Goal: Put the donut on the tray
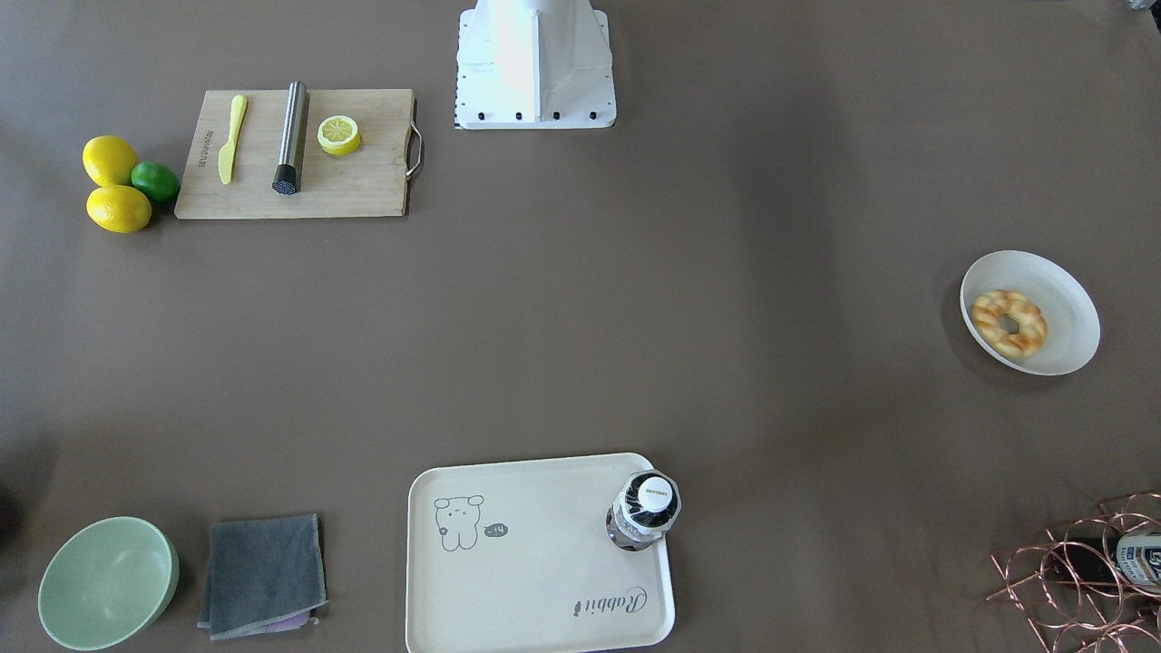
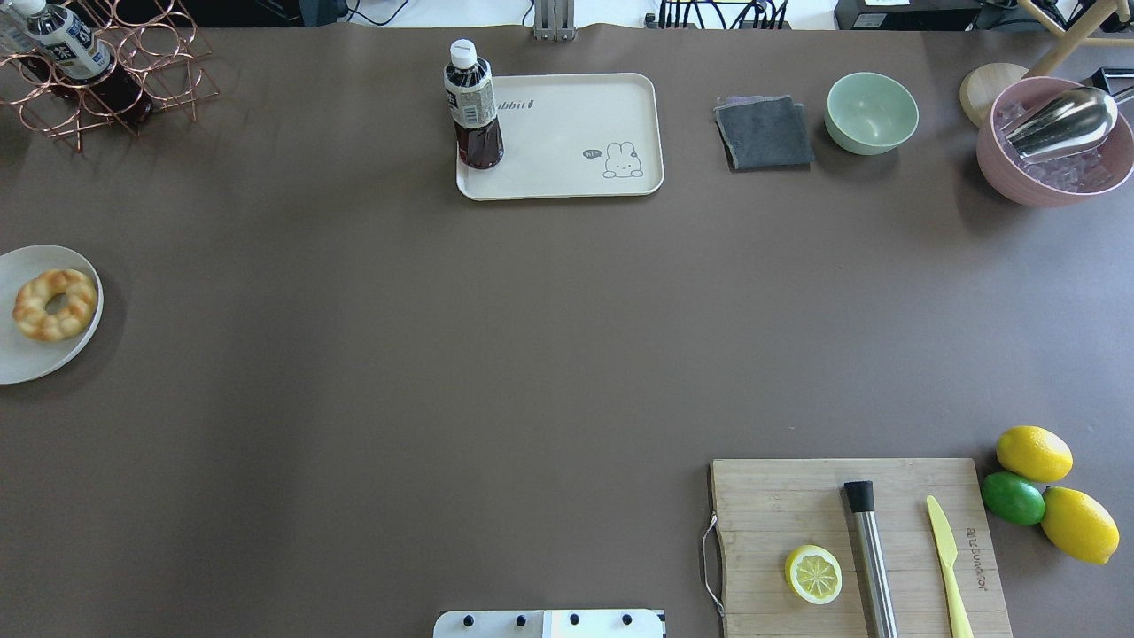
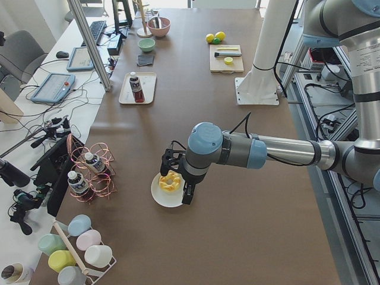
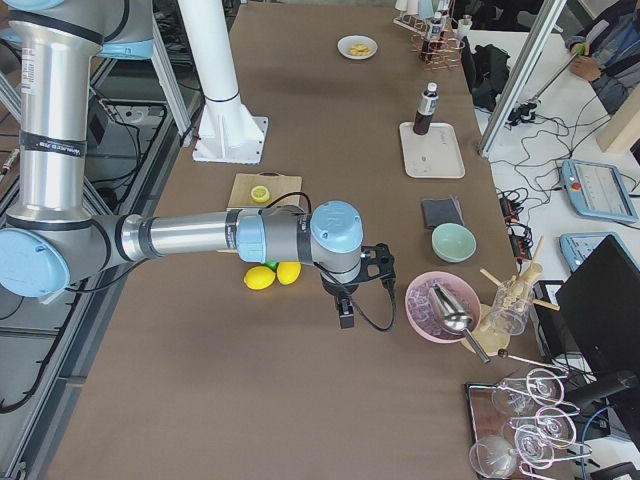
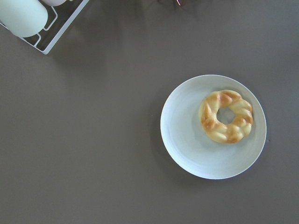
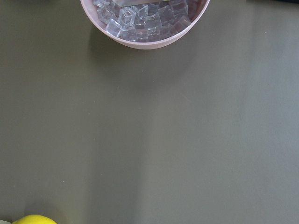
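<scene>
One donut (image 1: pixel 1009 323) is counted: a glossy, golden-brown braided ring with a small hole. It lies on one round, smooth white plate (image 1: pixel 1061 299), well apart from the tray (image 1: pixel 535 580), toward the robot's left. One tray is seen: cream, rectangular, round-cornered, printed with a grey cartoon animal. One capped bottle (image 1: pixel 646 510), probably plastic, stands upright at the tray's edge nearest the donut. The left gripper (image 3: pixel 178 177) is held above the plate, the right gripper (image 4: pixel 365 290) well apart from the tray. Whether either is open or closed cannot be told.
</scene>
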`<state>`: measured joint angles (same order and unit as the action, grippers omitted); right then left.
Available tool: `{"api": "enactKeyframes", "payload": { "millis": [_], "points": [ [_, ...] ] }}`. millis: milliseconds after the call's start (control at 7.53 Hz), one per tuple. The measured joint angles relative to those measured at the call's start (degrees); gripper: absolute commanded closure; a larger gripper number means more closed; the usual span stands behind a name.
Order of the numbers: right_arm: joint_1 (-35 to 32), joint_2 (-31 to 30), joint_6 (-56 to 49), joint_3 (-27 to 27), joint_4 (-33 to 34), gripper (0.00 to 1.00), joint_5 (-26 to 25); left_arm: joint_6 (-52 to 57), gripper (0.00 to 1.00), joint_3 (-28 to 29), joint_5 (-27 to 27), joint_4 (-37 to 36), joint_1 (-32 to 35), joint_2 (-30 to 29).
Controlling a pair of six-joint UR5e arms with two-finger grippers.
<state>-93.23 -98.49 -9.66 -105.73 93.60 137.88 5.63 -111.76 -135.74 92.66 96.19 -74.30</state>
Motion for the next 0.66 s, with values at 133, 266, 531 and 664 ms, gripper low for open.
{"api": "enactKeyframes", "payload": {
  "millis": [133, 266, 531, 664],
  "points": [
    [0.0, -0.3, 0.0, -0.1, 0.0, 0.00, 0.6, 0.0, 0.02, 0.0, 0.2, 0.0, -0.2, -0.1],
    [0.0, -0.4, 0.0, -0.2, 0.0, 0.00, 0.9, 0.0, 0.02, -0.1, 0.3, 0.0, -0.3, 0.0],
    [0.0, -0.4, 0.1, -0.2, -0.1, 0.00, 1.0, 0.1, 0.02, -0.2, 0.3, 0.1, -0.4, 0.3],
    [0.0, -0.4, 0.1, -0.3, -0.1, 0.00, 1.1, 0.1, 0.02, -0.2, 0.3, 0.1, -0.4, 0.3]
  ]
}}
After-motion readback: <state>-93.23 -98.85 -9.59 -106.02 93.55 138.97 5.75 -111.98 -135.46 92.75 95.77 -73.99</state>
